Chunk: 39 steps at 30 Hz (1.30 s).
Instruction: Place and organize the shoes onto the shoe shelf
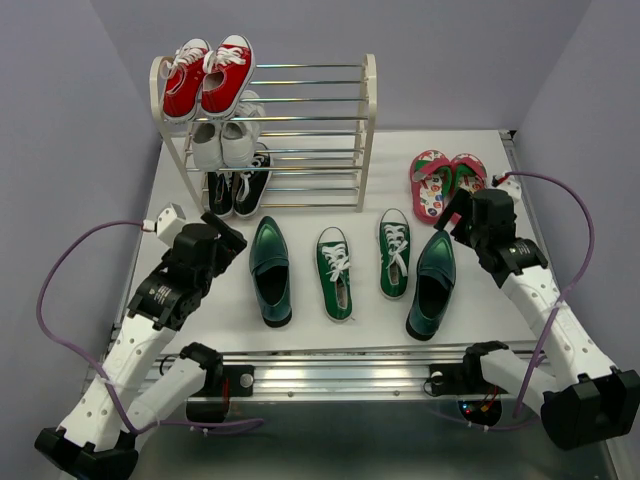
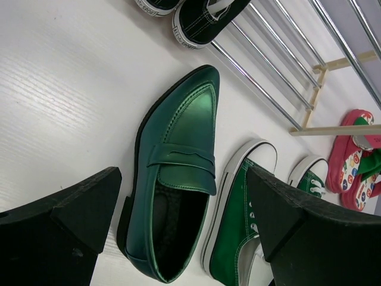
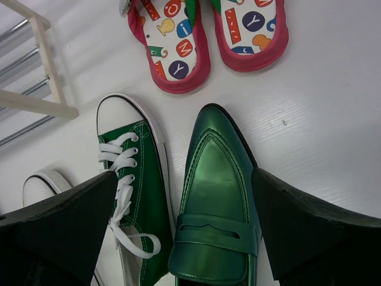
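Note:
Two glossy teal loafers lie on the white table, the left one [image 1: 270,272] [image 2: 178,179] and the right one [image 1: 432,285] [image 3: 217,208]. Between them lie two green sneakers [image 1: 335,272] [image 1: 394,252] with white laces. The pink flip-flops [image 1: 445,182] [image 3: 205,42] rest at the back right. The shoe shelf [image 1: 366,130] stands at the back, its right half bare. My left gripper [image 1: 225,238] [image 2: 183,173] hovers open above the left loafer. My right gripper [image 1: 462,215] [image 3: 183,174] hovers open above the right loafer and the sneaker beside it. Neither holds anything.
Red sneakers [image 1: 208,78] fill the left of the shelf's top tier, white sneakers [image 1: 225,140] the middle tier, black sneakers [image 1: 238,185] the bottom tier. A metal rail [image 1: 340,370] runs along the table's near edge. Purple walls close in behind and at both sides.

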Available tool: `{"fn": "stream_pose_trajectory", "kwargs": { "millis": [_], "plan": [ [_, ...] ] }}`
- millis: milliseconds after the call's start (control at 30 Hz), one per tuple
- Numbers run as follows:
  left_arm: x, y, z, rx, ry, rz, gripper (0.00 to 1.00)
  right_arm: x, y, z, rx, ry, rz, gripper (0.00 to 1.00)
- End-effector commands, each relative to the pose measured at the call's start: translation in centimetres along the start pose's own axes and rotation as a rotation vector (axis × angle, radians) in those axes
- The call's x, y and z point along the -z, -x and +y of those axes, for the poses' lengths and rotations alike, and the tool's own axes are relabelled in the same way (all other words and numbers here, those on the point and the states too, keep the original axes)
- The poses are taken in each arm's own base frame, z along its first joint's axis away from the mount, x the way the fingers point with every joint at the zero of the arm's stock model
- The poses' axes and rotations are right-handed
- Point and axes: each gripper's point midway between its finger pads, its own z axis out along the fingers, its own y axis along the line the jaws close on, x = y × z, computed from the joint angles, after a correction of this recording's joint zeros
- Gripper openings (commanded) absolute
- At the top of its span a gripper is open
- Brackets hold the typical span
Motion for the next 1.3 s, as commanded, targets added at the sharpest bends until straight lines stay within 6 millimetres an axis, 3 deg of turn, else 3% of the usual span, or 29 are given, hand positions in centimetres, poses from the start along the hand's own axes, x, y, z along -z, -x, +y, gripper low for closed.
{"fn": "stream_pose_trajectory", "kwargs": {
  "millis": [0,200,400,533,633,767,1100,1267],
  "plan": [
    [0.0,0.1,1.0,0.001,0.043,-0.011,0.99,0.1,1.3,0.5,-0.014,0.005,-0.033,1.00],
    [-0.4,-2.5,1.5,-0.031,0.070,0.113,0.99,-0.6,0.4,0.3,-0.003,-0.012,-0.005,1.00],
    [-0.4,-7.4,3.2,-0.102,0.131,0.345,0.99,-1.8,-1.9,0.1,0.030,-0.015,0.070,1.00],
    [0.9,-11.9,4.8,-0.099,0.144,0.558,0.99,-2.3,-2.4,-0.2,0.038,-0.035,0.089,1.00],
    [2.1,-13.6,4.0,-0.087,0.091,0.660,0.99,-2.6,-2.6,-0.1,0.039,-0.039,0.099,1.00],
    [2.6,-13.6,4.2,-0.080,0.134,0.685,0.99,-2.8,-2.7,0.0,0.045,-0.036,0.104,1.00],
    [1.5,-14.5,5.6,-0.138,0.261,0.732,0.98,-2.8,-2.6,-0.5,0.048,-0.058,0.092,1.00],
    [1.6,-14.4,5.5,-0.110,0.265,0.723,0.89,-3.0,-2.7,-0.7,0.050,-0.069,0.095,1.00]
  ]
}}
